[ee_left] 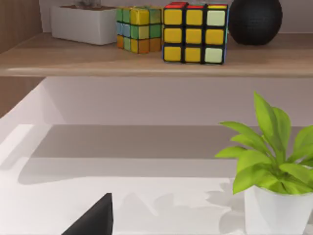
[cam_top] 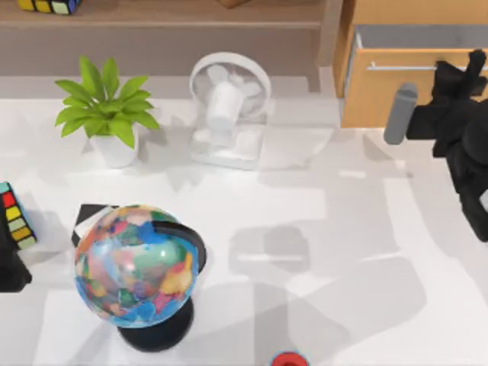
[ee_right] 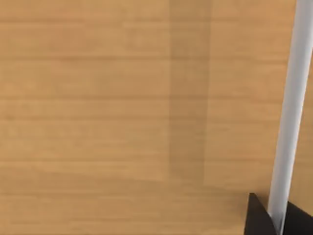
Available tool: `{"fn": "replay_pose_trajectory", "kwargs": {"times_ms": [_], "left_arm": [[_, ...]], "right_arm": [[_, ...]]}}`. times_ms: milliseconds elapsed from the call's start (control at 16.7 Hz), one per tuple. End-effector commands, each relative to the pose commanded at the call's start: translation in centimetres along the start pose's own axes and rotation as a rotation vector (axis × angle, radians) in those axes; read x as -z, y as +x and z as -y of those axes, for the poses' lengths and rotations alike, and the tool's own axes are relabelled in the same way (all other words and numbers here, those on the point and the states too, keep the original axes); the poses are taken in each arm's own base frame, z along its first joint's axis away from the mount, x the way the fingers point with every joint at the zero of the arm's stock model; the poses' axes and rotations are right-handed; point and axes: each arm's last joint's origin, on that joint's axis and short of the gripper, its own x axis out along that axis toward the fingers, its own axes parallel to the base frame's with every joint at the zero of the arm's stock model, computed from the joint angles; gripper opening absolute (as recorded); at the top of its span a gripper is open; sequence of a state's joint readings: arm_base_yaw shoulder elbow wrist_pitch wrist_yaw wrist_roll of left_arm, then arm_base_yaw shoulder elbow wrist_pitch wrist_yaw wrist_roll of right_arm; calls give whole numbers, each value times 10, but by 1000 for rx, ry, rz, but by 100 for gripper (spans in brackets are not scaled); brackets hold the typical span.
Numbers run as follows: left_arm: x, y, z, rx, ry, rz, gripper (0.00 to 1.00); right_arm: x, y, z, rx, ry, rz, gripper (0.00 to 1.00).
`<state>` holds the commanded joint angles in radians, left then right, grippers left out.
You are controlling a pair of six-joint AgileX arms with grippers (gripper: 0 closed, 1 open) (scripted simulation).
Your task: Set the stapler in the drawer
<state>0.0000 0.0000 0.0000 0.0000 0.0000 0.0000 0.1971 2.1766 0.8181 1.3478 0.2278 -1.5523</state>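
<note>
Right gripper [cam_top: 474, 65] closed around the drawer [cam_top: 396, 95] handle [ee_right: 288, 112] (drawer partly open); an off-axis pull could slip the bar free.

A light tan wooden drawer [cam_top: 404, 95] carries a silver bar handle [ee_right: 288, 122]. The white caged desk fan [cam_top: 229, 107] matches the white table [cam_top: 343, 252]. The globe [cam_top: 136, 264] is mottled blue, green, yellow, pink on a black base. The plant [cam_top: 103, 107] is bright green in a white pot. The puzzle cube [ee_left: 195, 33] shows yellow squares in a black grid.

right claw [cam_top: 467, 69] raised rightward, left arm parked
</note>
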Motion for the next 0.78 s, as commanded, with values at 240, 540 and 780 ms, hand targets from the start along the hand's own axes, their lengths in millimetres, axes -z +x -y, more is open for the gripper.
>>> {"fn": "replay_pose_trajectory", "kwargs": {"times_ms": [240, 540, 780], "left_arm": [[0, 0, 0, 0, 0, 0, 100], [0, 0, 0, 0, 0, 0, 100], [0, 0, 0, 0, 0, 0, 100]], "right_arm": [[-2, 7, 1, 2, 3, 3, 0], [-4, 41, -1, -5, -1, 8, 0], [-2, 61, 0, -3, 2, 5, 0]]}}
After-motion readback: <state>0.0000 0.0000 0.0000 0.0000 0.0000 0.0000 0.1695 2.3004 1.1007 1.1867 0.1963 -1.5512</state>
